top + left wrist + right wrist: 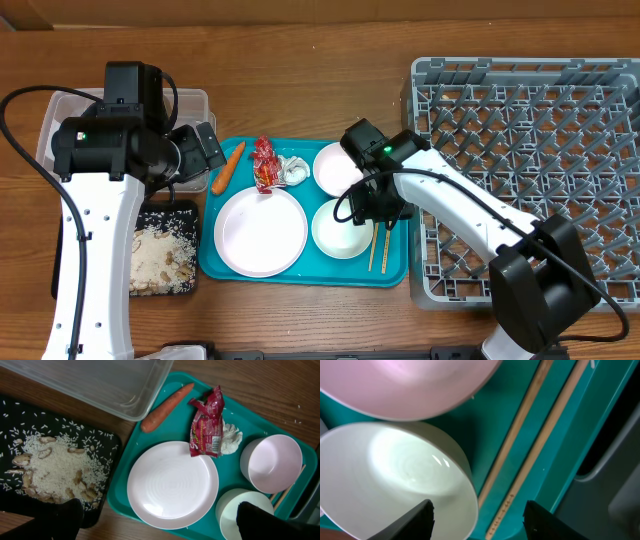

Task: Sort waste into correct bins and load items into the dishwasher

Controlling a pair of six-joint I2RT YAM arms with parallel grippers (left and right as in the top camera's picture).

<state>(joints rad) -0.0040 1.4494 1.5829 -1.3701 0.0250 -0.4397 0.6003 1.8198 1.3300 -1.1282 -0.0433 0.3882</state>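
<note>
On the teal tray [225,262] lie a flat white plate [260,231], two white bowls [336,168] [340,229], wooden chopsticks [376,250], a red wrapper [265,164], a white tissue ball [293,171] and a carrot [228,167]. My right gripper [380,212] is open, low over the chopsticks [520,465], with one finger over the near bowl [400,475] and the other by the tray's right edge. My left gripper [205,150] is open and empty, above the tray's left side; the plate [172,484], wrapper [207,422], tissue [231,440] and carrot [166,407] lie below it.
The clear tub [60,110] stands at the back left, partly under the left arm. The black tray with rice [160,260] lies in front of it. The grey dish rack [530,170] fills the right side, close beside the teal tray's right edge.
</note>
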